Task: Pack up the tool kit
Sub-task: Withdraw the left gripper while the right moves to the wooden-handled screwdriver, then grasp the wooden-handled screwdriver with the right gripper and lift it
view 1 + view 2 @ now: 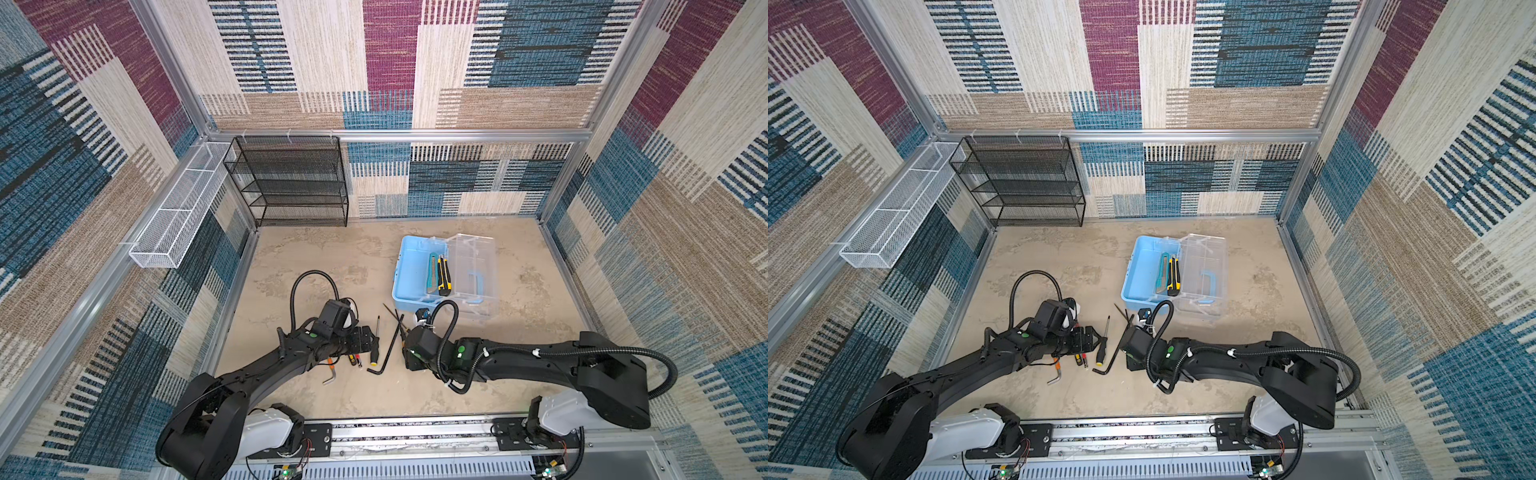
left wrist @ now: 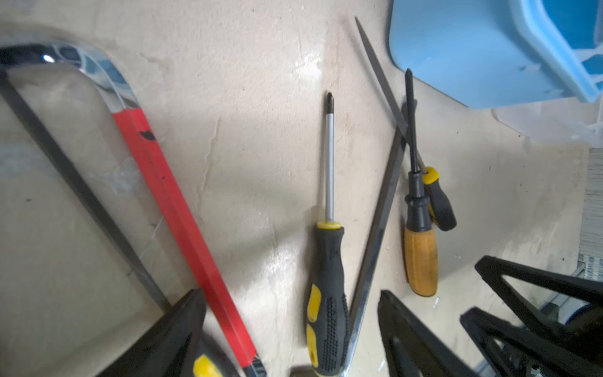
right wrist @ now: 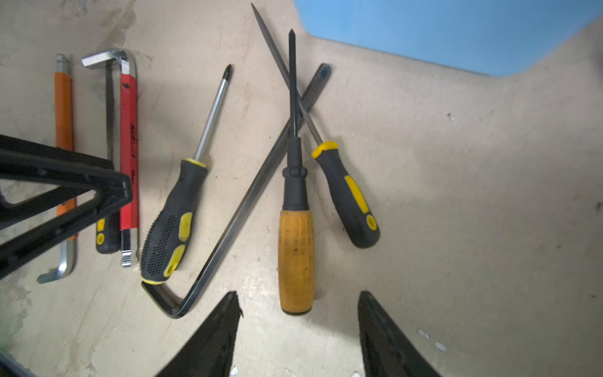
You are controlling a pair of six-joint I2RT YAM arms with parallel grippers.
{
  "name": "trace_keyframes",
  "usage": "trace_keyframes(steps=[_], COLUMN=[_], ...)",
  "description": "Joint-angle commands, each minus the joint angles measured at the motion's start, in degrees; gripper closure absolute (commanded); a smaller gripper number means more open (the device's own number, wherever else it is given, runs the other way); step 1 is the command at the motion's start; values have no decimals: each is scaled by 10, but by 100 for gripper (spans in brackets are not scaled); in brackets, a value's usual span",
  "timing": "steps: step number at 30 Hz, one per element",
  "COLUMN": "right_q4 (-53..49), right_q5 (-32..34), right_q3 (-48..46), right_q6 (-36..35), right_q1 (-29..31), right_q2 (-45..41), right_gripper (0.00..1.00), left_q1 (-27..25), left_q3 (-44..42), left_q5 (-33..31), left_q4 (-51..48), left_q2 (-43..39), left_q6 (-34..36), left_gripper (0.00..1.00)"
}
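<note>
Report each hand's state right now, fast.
Left hand: open, holding nothing.
Right hand: open, holding nothing, poised over the orange wooden-handled screwdriver.

Smooth, faintly glossy plastic in the light blue rectangular tool box [image 1: 410, 266], clear shiny plastic in its hinged lid [image 1: 478, 255], both on a matt, rough-looking mottled beige tabletop [image 1: 332, 257]. Worn, dull amber wood in the handle of the black-shafted screwdriver [image 3: 296, 258]; dimpled matt black rubber with yellow insets on the Phillips screwdriver [image 3: 169, 228], under a bright polished steel shaft. Dark, faintly shiny steel in the long L-shaped hex key [image 3: 248, 196], bright chromed metal beneath a red plastic sleeve on the shorter hex key [image 3: 129, 147].
</note>
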Motion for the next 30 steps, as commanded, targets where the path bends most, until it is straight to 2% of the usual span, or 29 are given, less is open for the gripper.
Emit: trace_keyframes(steps=[1,7,18,24,30], right_q4=[0,-40,-37,-46,-13], right_q5=[3,16,7,3,-7], right_q3=[18,61,59,84,55], right_q6=[-6,-21,-31,-49,-67], right_q1=[1,1,-4,-15,-26], right_q2=[22,77,108,130,85], right_gripper=[43,49,55,70,80], left_q1=[0,0,0,0,0], left_q3=[-9,-16,13,38,43], left_q5=[-9,-7,-7,-14,-16], left_q4=[11,13,-3,-19,-28], left_q2=[-13,-26,8,34,48], left_q6=[-6,-10,-2,8,2], left_gripper=[14,14,14,14,15])
